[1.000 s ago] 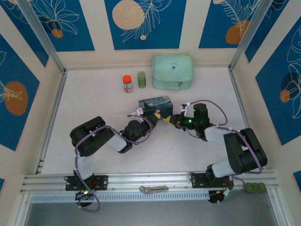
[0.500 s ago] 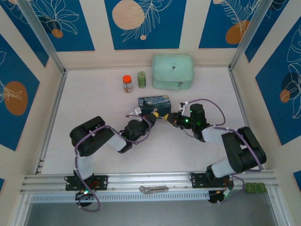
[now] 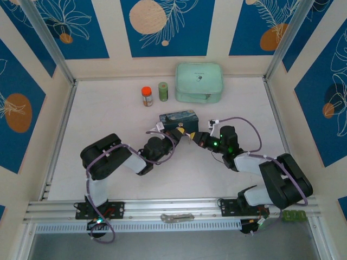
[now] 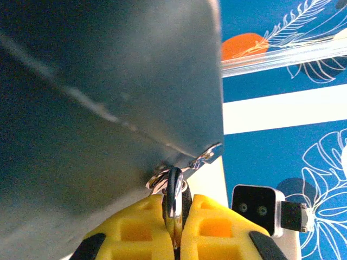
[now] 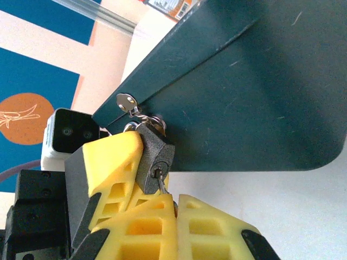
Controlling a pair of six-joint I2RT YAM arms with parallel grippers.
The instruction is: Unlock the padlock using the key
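The padlock (image 5: 153, 157), dark grey and tiny, hangs by its thin shackle (image 4: 173, 196) from the hasp of the blue tin (image 3: 179, 118). My left gripper (image 4: 176, 205) is shut on the padlock, its yellow fingers (image 5: 115, 162) pressed to the sides of the body. The key (image 5: 162, 184) is a thin silvery blade with its tip in the keyhole, and my right gripper (image 5: 174, 201) is shut on its head. From above, the left gripper (image 3: 180, 131) and right gripper (image 3: 196, 137) meet at the tin's near right corner. A small metal plate is riveted to the tin by the hasp.
At the back stand an orange-lidded bottle (image 3: 147, 96), a green can (image 3: 163, 91) and a mint pouch (image 3: 199, 82). A silvery tool (image 3: 177, 217) lies on the front rail. The tin's wall (image 4: 108, 81) looms right in front of the left wrist.
The right arm's wrist has shifted slightly nearer and its elbow has swung out to the right. Both grippers stay closed at the padlock; the left arm has hardly moved.
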